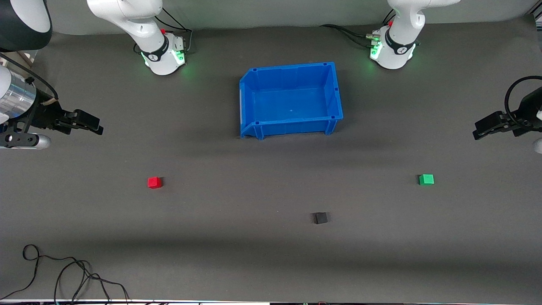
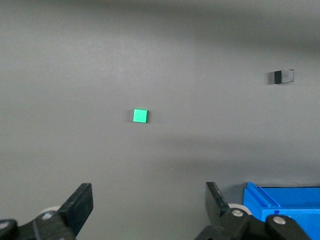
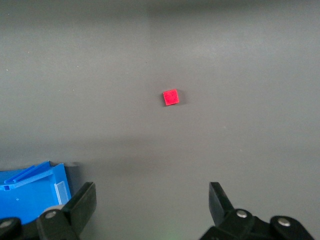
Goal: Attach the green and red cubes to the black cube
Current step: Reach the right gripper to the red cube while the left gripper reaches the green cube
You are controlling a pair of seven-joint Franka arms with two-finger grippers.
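The red cube (image 1: pixel 154 182) lies on the dark table toward the right arm's end; it also shows in the right wrist view (image 3: pixel 171 97). The green cube (image 1: pixel 426 179) lies toward the left arm's end and shows in the left wrist view (image 2: pixel 140 116). The black cube (image 1: pixel 321 218) lies between them, nearer the front camera, and shows in the left wrist view (image 2: pixel 283 76). My right gripper (image 1: pixel 91 125) (image 3: pixel 152 200) is open and empty, held above its end of the table. My left gripper (image 1: pixel 480 129) (image 2: pixel 149 200) is open and empty above its end.
A blue bin (image 1: pixel 292 126) stands empty mid-table, farther from the front camera than the cubes; its corner shows in the left wrist view (image 2: pixel 285 197) and the right wrist view (image 3: pixel 30 192). A loose black cable (image 1: pixel 63 275) lies at the table's front edge.
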